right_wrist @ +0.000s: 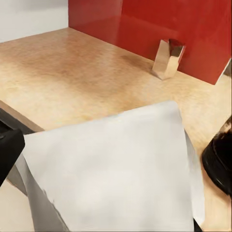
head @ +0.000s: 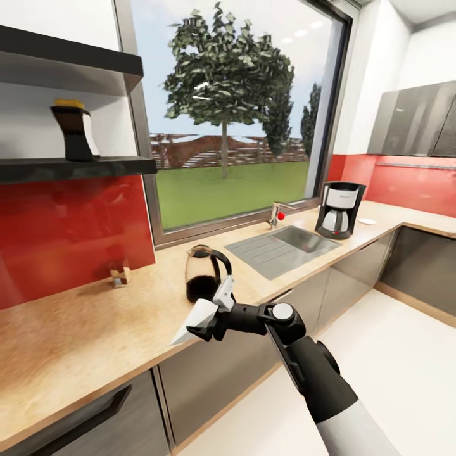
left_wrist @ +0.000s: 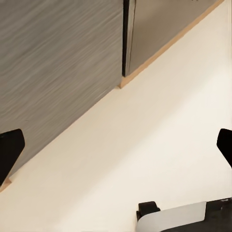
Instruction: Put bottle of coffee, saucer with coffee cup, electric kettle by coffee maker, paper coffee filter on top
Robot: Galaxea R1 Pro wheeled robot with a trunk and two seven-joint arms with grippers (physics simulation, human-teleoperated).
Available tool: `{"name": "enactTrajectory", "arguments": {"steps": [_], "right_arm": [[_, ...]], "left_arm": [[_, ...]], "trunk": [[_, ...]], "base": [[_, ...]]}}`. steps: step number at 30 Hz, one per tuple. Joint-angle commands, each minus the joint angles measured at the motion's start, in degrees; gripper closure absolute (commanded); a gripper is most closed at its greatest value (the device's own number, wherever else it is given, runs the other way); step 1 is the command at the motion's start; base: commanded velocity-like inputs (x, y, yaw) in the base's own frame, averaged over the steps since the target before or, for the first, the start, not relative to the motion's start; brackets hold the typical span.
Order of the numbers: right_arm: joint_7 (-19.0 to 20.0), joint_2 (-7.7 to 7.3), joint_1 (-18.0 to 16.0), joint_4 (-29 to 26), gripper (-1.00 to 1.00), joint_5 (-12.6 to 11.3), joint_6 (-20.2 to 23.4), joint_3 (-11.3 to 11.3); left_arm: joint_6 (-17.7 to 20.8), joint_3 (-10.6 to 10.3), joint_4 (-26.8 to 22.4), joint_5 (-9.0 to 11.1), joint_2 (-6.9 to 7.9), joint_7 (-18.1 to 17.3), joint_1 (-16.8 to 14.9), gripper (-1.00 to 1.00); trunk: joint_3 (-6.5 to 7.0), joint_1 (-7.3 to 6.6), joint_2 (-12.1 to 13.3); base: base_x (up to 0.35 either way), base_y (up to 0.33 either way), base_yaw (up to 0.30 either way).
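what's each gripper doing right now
Right gripper: shut on the paper filter.
Left gripper: open, holding nothing, above the floor.

On the kitchen countertop [head: 76, 329], the electric kettle [head: 204, 273] stands left of the sink [head: 282, 247], with the coffee maker [head: 341, 209] beyond the sink at the right and the saucer [head: 367, 221] just beside it on its far side. A small holder [head: 120, 273] sits against the backsplash, left of the kettle. The bottle of coffee [head: 75, 132] stands on the shelf [head: 76, 168] above. The right gripper [head: 206, 316] holds the paper coffee filter [head: 195, 320] just before the kettle, at the counter's front edge.
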Motion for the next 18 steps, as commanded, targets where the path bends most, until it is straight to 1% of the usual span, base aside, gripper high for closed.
{"name": "enactTrajectory", "arguments": {"steps": [1,14,16,18], "right_arm": [[0.4,0.04,0.0,0.0,1.00,0.2,0.4,0.0],[0.3,-0.02,0.0,0.0,1.00,0.3,0.3,-0.1],[0.3,-0.04,0.0,0.1,1.00,0.4,0.3,-1.2],[0.2,-0.13,0.0,0.2,1.00,0.4,0.3,-3.7]], "left_arm": [[-0.2,0.3,0.0,-0.2,-0.01,-0.3,0.0,-1.00],[-0.2,0.3,0.0,-0.2,-0.01,-0.3,0.0,-1.00],[-0.1,0.3,0.0,-0.2,-0.01,-0.3,0.0,-1.00],[-0.2,0.3,0.0,-0.2,-0.01,-0.3,0.0,-1.00]], "trunk": [[-0.03,0.02,0.0],[-0.03,0.02,0.0],[-0.03,0.02,0.0],[-0.03,0.02,0.0]], "base": [[0.000,0.000,-0.279],[0.000,0.000,-0.281],[0.000,0.000,-0.282],[0.000,0.000,-0.282]]}}
